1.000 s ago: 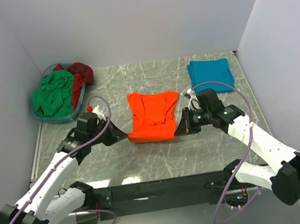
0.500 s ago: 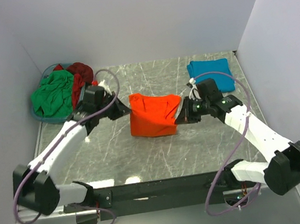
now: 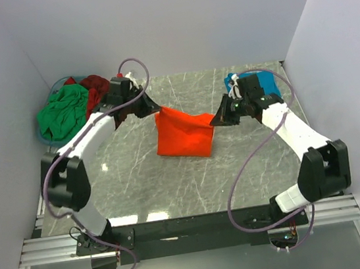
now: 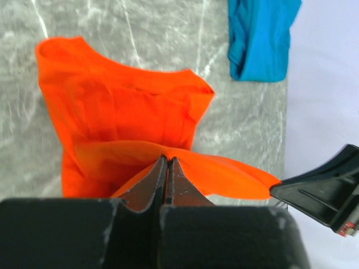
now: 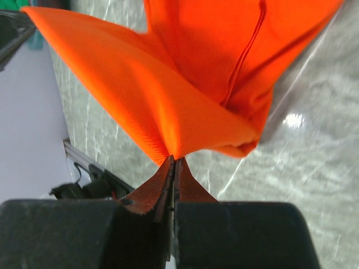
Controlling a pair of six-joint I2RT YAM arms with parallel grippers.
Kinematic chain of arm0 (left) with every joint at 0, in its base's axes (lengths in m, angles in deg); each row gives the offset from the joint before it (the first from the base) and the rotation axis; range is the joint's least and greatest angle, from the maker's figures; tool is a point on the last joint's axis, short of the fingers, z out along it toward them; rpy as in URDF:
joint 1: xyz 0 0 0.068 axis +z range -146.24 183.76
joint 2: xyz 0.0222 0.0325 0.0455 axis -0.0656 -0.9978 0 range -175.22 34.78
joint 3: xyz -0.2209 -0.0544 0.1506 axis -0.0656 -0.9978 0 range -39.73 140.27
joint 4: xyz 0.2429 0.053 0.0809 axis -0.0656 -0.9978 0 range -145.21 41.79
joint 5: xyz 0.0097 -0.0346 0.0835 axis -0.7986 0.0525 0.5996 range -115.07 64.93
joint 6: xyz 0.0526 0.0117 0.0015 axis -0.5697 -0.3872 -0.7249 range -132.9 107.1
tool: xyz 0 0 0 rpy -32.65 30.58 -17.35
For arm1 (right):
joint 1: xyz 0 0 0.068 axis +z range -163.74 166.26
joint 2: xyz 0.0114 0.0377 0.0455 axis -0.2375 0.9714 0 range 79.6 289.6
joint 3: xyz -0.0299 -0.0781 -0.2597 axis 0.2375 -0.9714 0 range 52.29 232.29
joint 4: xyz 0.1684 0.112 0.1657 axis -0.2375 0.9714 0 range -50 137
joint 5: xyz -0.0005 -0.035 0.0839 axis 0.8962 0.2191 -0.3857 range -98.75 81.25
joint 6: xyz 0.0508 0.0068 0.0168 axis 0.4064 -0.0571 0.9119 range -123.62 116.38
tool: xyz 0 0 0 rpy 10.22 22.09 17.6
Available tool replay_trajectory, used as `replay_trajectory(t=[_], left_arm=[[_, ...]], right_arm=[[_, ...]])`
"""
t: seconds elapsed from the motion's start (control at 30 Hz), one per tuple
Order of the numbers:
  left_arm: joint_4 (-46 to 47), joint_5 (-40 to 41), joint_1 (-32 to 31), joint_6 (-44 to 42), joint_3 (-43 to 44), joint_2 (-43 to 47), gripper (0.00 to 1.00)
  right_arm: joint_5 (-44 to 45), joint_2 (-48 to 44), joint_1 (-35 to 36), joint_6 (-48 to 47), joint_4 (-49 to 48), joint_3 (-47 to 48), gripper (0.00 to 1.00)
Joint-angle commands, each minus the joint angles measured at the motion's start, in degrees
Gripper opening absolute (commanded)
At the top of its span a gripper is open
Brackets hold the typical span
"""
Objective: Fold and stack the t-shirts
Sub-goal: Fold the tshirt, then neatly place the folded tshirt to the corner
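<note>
The bright orange t-shirt (image 3: 183, 136) lies partly on the middle of the table, its near edge held up by both grippers. My left gripper (image 3: 155, 108) is shut on its left upper corner; the left wrist view shows the cloth (image 4: 129, 112) pinched at the fingertips (image 4: 167, 159). My right gripper (image 3: 215, 120) is shut on its right upper corner; the cloth shows in the right wrist view (image 5: 185, 78). The teal blue t-shirt (image 3: 263, 84) lies folded at the back right, partly hidden by the right arm, and shows in the left wrist view (image 4: 259, 35). The green t-shirt (image 3: 63, 111) and dark red t-shirt (image 3: 96, 87) lie in the basket.
The blue plastic basket (image 3: 46, 140) stands at the back left by the wall. White walls close the table at the back and both sides. The marbled table top (image 3: 173, 182) shows in front of the shirt.
Both grippers have moved away from me toward the back of the table, carrying the orange t-shirt's near edge up and over, so that edge now hangs between them over the rest of the shirt.
</note>
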Motion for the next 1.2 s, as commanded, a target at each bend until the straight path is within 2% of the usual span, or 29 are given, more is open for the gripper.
replay_trajectory(t=[0.0, 0.27, 0.63, 0.67, 0.7, 0.73, 0.77, 0.83, 0.87, 0.9, 0.93, 1.0, 1.07, 1.17], left_arm=[[2.24, -1.99, 1.29, -2.31, 6.99, -4.46, 0.0], [2.24, -2.79, 3.13, -1.79, 14.92, -15.98, 0.0], [3.2, -5.6, 4.89, -2.05, 20.37, -26.87, 0.01], [3.37, -5.43, 4.98, -2.14, 21.42, -27.49, 0.04], [2.85, -4.99, 5.06, -2.14, 22.04, -28.11, 0.1], [2.5, -4.55, 5.07, -2.05, 22.57, -28.99, 0.28], [1.89, -4.02, 5.24, -1.87, 23.01, -29.17, 0.33], [1.35, -3.32, 5.5, -1.52, 22.92, -28.65, 0.44], [1.44, -3.14, 5.51, -1.61, 22.23, -27.95, 0.5], [1.79, -3.58, 5.42, -1.78, 20.57, -26.46, 0.66], [2.75, -4.19, 5.5, -2.05, 19.5, -25.58, 0.74], [3.46, -4.02, 5.42, -2.14, 17.48, -22.95, 0.78], [4.69, -3.06, 5.51, -1.7, 13.88, -21.53, 0.89], [3.91, -4.8, 5.51, -1.7, 12.02, -21.26, 0.94]], right_arm=[[1.15, 3.81, -1.34, -0.72, -1.43, 4.9, 0.0], [6.16, 14.45, -3.1, -0.81, -0.02, 13.77, 0.0], [5.81, 30.45, -4.25, -1.25, -2.12, 25.11, 0.02], [6.16, 32.55, -4.51, -1.34, -2.31, 25.99, 0.1], [6.07, 33.53, -4.51, -1.69, -2.48, 27.04, 0.24], [5.55, 34.49, -4.51, -2.39, -1.7, 29.58, 0.4], [5.2, 35.81, -4.51, -2.92, -1.0, 31.0, 0.64], [4.15, 36.08, -4.6, -3.8, -0.12, 33.03, 0.83], [4.05, 35.74, -4.51, -4.15, -0.37, 32.86, 0.84], [4.31, 34.08, -4.34, -4.5, -0.81, 31.03, 0.85], [4.49, 33.02, -4.34, -4.59, -2.21, 29.7, 0.85], [5.1, 29.86, -3.9, -5.2, -3.36, 25.41, 0.87], [6.5, 28.1, -3.2, -6.43, -3.63, 23.02, 0.87], [9.92, 28.26, -1.53, -7.84, -1.52, 21.17, 0.88]])
